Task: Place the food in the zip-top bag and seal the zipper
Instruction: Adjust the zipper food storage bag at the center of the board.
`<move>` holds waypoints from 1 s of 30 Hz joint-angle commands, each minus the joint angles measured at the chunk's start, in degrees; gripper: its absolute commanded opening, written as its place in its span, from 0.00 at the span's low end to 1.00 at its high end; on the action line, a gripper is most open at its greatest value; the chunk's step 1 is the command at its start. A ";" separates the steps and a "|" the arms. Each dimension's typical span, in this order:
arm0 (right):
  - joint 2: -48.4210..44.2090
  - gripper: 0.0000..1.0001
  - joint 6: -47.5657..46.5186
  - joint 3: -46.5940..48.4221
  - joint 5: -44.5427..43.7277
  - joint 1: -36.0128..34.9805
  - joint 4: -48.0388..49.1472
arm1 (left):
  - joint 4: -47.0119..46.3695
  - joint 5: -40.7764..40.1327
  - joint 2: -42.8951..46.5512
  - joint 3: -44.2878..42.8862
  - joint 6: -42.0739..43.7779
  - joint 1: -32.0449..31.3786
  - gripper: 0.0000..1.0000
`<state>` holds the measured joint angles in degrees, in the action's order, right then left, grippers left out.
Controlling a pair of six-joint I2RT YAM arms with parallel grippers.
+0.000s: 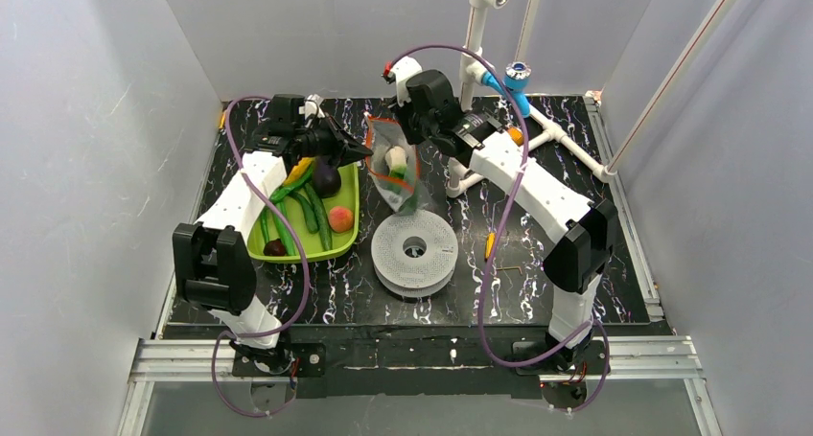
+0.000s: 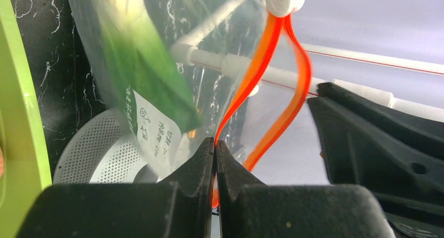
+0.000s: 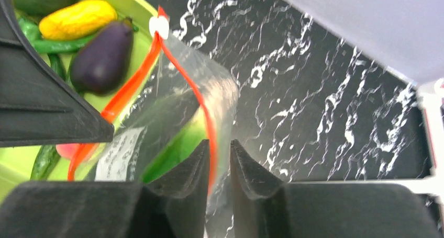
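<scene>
Two grippers meet at the mouth of the zip-top bag (image 1: 403,195), just beside the green tray (image 1: 347,237); the left gripper (image 2: 215,145) pinches one side of the orange zipper (image 2: 272,55); the right gripper (image 3: 219,150) stands slightly parted, the strip's other side running between its fingers; a leafy stalk (image 1: 395,156) lies inside the bag.

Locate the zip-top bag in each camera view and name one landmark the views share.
Top external: zip-top bag at picture centre, just beyond the white disc.
Left wrist: upper middle, green food showing through it.
Right wrist: centre, slanting toward the upper left.
Shared landmark: green tray beside the bag.
</scene>
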<state>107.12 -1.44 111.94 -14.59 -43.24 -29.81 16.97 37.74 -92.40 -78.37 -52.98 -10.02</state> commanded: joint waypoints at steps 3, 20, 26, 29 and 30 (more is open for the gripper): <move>-2.02 0.42 4.24 -5.91 1.91 0.57 1.14 | 1.39 1.20 2.34 1.78 2.47 0.26 0.00; -2.34 0.20 5.71 -3.09 9.46 1.23 3.06 | 4.55 -0.03 4.64 2.33 5.10 0.53 0.00; -1.55 0.40 6.19 -3.85 8.21 1.20 0.78 | 3.67 0.85 4.21 2.52 4.26 0.63 0.00; -1.60 0.45 5.82 -5.20 6.99 1.15 1.12 | 3.72 1.16 4.08 2.25 4.25 0.62 0.00; -1.38 0.45 5.73 -5.12 6.17 1.15 0.79 | 3.67 1.20 4.15 2.25 4.28 0.62 0.00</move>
<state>106.76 4.34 106.59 -5.92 -42.65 -29.95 20.16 37.10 -90.59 -76.12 -49.03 -9.69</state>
